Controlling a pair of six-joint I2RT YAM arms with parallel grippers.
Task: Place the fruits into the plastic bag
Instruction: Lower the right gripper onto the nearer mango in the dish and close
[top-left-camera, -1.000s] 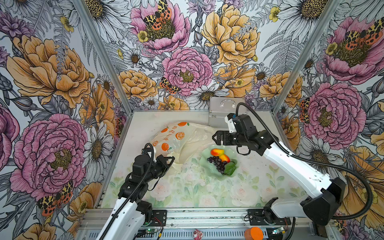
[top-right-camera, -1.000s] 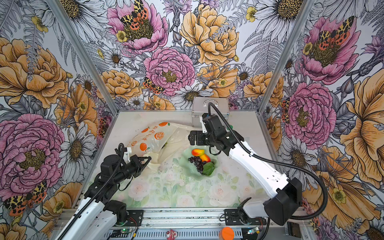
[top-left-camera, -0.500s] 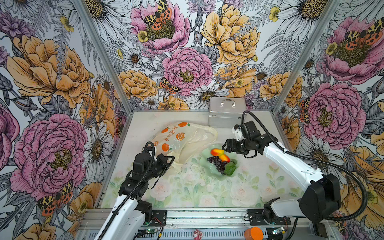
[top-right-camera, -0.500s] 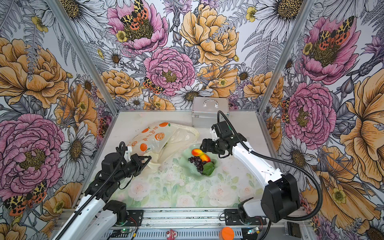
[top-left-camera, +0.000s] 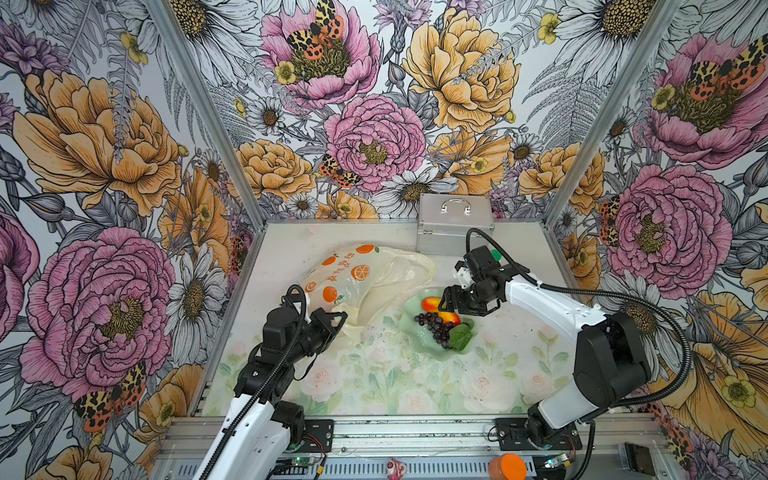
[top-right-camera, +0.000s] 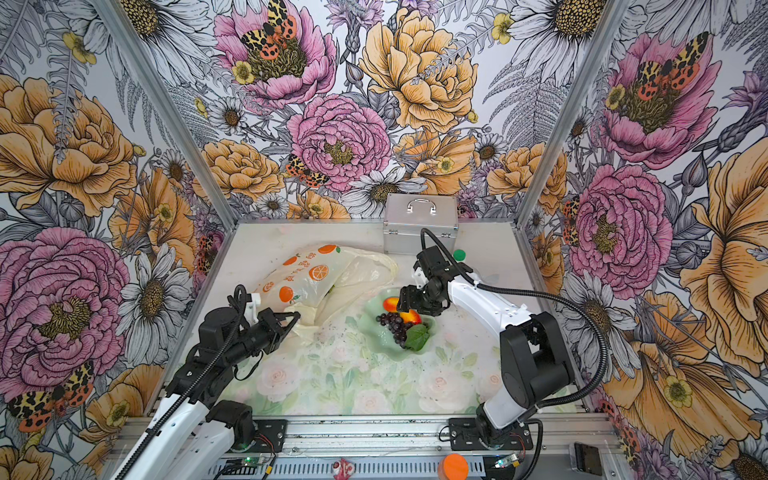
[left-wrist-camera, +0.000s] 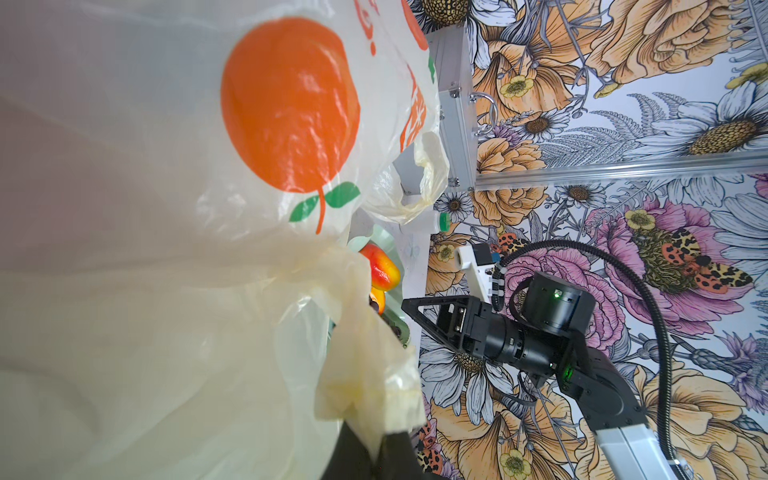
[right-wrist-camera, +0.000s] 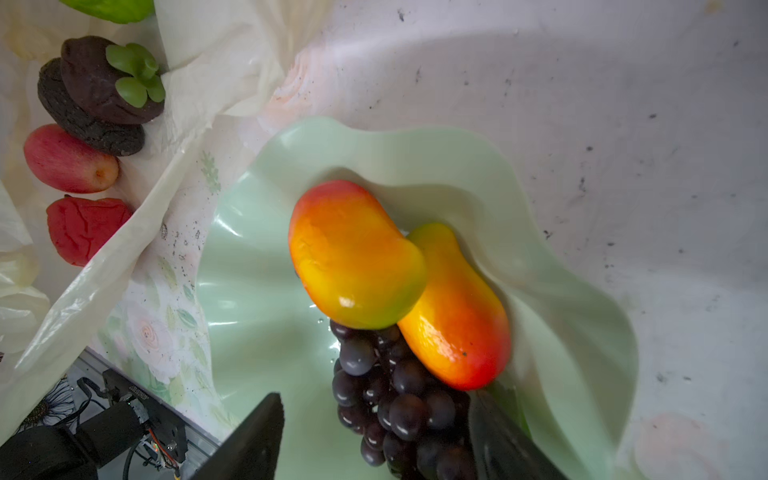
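Observation:
The cream plastic bag (top-left-camera: 365, 282) (top-right-camera: 316, 278) with orange prints lies at the back left. My left gripper (top-left-camera: 340, 318) (left-wrist-camera: 380, 451) is shut on its crumpled edge. Inside the bag's mouth lie a pink-red apple (right-wrist-camera: 66, 160), a red strawberry (right-wrist-camera: 85, 228) and two dark fruits (right-wrist-camera: 83, 108). On the pale green dish (top-left-camera: 409, 330) (right-wrist-camera: 257, 257) rest two mangoes (top-left-camera: 430, 303) (right-wrist-camera: 353, 253), a grape bunch (top-left-camera: 436, 328) (right-wrist-camera: 395, 390) and a green leaf (top-left-camera: 459, 336). My right gripper (top-left-camera: 446, 305) (right-wrist-camera: 374, 397) hangs open over the dish, its fingers just above the fruits.
A silver metal case (top-left-camera: 455, 232) stands against the back wall. A small green-capped bottle (top-right-camera: 458, 254) sits just behind my right wrist. An orange round thing (top-left-camera: 507, 467) sits on the front rail. Flowered walls close in three sides.
My right gripper has swung from beside the bag's mouth to over the dish, lowered towards the fruits, and its jaws have narrowed somewhat. The left arm and the bag have stayed put.

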